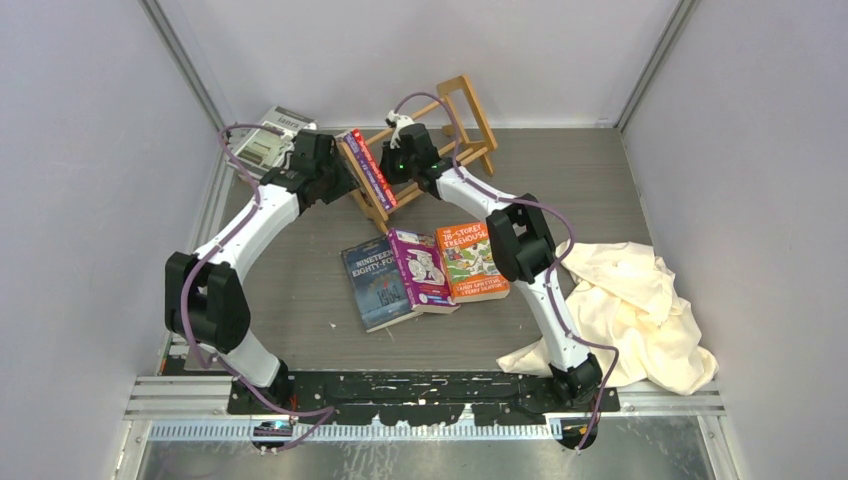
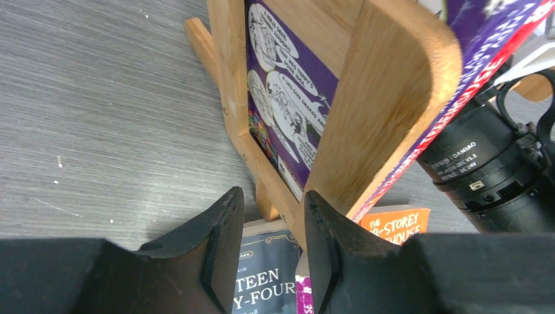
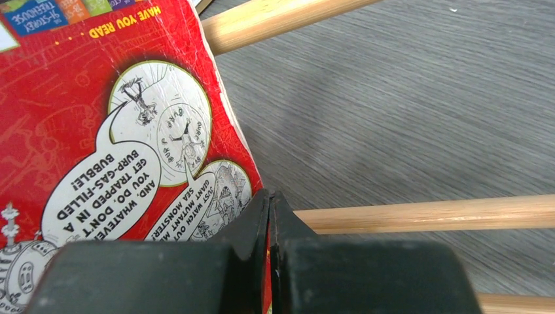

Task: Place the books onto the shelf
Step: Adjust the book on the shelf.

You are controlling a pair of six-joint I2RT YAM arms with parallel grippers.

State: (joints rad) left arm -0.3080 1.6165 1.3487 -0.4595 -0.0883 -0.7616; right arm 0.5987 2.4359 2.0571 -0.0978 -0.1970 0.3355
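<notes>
As shelving stood, right pincer (image 3: 269,196): shut beside glossy red paperback (image 3: 78,111) at nine o'clock
Left pincer (image 2: 273,197): straddled light-wood slatted shelf (image 2: 386,111), half-open; grip unclear

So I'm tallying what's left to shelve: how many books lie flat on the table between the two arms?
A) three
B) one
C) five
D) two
A: the top view shows three lying flat there, the dark blue book, the purple book and the orange book, side by side in front of the rack.
</notes>
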